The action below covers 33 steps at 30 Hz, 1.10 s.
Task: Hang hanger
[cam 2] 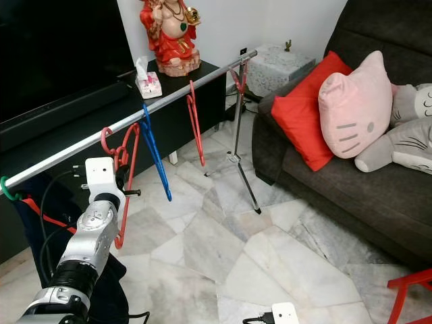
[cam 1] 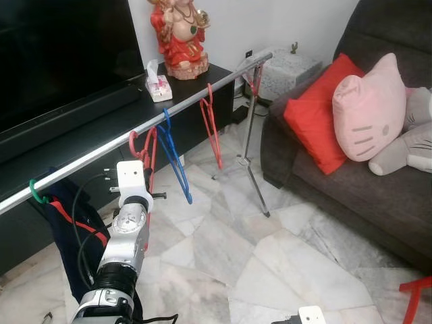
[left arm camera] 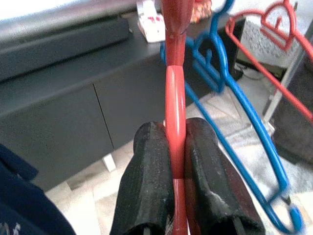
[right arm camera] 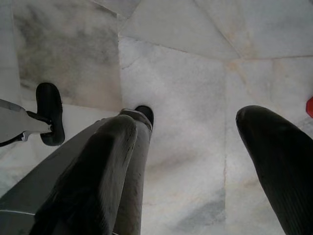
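Pinching the red plastic hanger (left arm camera: 175, 105) at the silver metal rail (cam 1: 101, 150), the left gripper (left arm camera: 178, 169) clamps tight; right gripper (right arm camera: 195, 161) hangs spread over pale marble floor (cam 1: 270, 270). Beyond: grey sofa (cam 1: 364, 182).

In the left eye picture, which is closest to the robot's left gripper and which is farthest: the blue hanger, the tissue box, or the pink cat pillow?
From the left gripper:
1. Blue plastic hanger, hanging on the rail just beside it.
2. White and pink tissue box, farther back on the black cabinet.
3. Pink cat-face pillow, farthest, across the room on the sofa.

red hanger (left arm camera: 175, 98), blue hanger (cam 1: 174, 158), silver rail (cam 1: 88, 156)
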Motion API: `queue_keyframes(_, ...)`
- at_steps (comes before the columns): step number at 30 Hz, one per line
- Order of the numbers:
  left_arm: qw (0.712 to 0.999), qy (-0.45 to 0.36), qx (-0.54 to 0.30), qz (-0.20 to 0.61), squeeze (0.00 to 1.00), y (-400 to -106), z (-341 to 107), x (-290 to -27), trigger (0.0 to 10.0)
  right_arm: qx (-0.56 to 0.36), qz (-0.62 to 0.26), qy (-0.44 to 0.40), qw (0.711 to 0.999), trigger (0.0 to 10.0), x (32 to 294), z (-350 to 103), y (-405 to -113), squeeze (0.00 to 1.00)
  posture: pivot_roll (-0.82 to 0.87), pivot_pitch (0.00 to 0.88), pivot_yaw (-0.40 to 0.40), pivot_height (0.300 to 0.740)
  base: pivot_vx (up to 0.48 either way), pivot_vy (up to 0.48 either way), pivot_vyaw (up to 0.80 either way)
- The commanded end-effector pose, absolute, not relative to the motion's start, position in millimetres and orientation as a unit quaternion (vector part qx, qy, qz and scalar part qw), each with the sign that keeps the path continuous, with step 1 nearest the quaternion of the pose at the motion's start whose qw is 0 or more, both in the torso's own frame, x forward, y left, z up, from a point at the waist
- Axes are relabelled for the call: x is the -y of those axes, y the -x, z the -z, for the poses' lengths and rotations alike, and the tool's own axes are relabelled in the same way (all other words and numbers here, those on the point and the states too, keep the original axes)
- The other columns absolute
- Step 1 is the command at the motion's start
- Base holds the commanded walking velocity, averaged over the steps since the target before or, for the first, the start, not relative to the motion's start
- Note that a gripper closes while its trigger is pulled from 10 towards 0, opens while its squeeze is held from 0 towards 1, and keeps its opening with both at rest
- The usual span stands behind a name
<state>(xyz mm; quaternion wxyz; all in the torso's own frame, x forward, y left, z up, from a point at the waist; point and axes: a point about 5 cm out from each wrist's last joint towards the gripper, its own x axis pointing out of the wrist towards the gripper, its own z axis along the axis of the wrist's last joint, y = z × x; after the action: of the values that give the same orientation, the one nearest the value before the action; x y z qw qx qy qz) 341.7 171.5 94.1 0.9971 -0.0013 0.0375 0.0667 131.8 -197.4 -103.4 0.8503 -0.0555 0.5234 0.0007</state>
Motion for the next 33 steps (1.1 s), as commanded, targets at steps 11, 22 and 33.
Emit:
queue_keyframes(11,0.997,-0.009,-0.025,-0.068,0.00,-341.9,-93.0,-178.4,10.0,-0.524,-0.013,0.072,0.848,10.0,197.4,103.2,-132.4,0.00,-0.07,0.000,0.015,0.740,0.000,0.000,0.11)
queue_keyframes(22,0.998,-0.011,-0.019,-0.060,0.00,-344.3,-94.3,-175.3,10.0,-0.527,-0.012,0.070,0.847,10.0,197.3,103.4,-132.4,0.00,-0.07,0.000,0.013,0.740,0.000,0.000,0.00)
queue_keyframes(33,0.998,-0.012,-0.014,-0.058,0.00,-346.3,-96.7,-173.9,10.0,-0.526,-0.026,0.080,0.846,10.0,197.0,102.8,-134.0,0.00,-0.07,0.000,0.014,0.740,0.256,0.000,0.06)
